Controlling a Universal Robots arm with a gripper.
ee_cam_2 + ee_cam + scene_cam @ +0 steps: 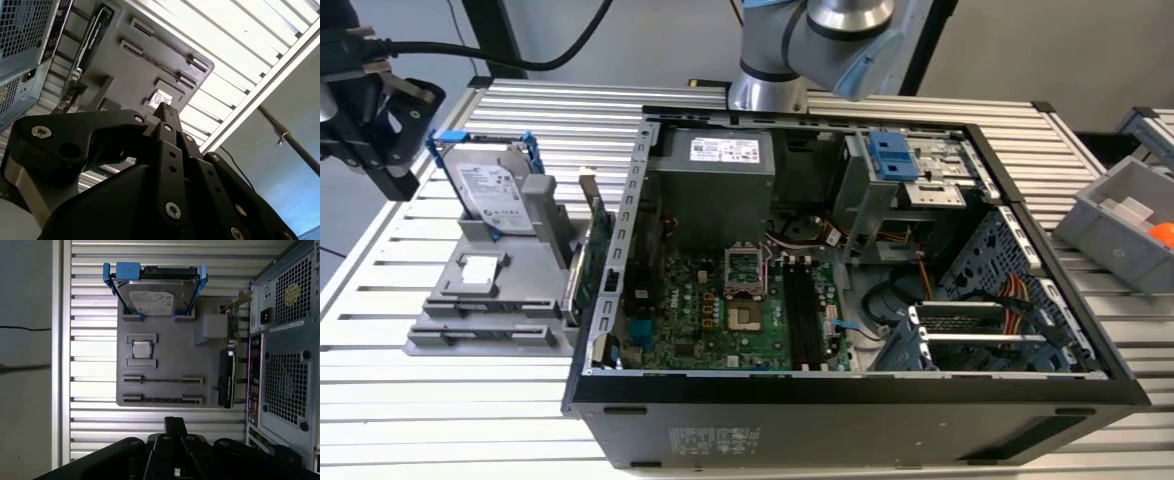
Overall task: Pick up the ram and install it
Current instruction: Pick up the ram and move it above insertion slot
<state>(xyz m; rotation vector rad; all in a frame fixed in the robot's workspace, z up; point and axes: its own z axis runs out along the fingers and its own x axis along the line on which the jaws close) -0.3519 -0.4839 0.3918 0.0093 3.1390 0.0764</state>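
Note:
My gripper hangs above the near end of a grey parts holder, its black fingers pressed together with nothing visible between them. In the exterior view the gripper is high at the far left, beside the holder. The second wrist view shows the fingertips over that holder. The ram is hidden: the holder's two long slots show only thin dark lines from above, and I cannot tell whether a stick stands there. The motherboard's long black slots lie inside the open computer case.
On the holder stand a silver hard drive in a blue frame, a small square chip and a green expansion card next to the case. A grey bin sits at the exterior view's right. The slatted table's edge runs close by.

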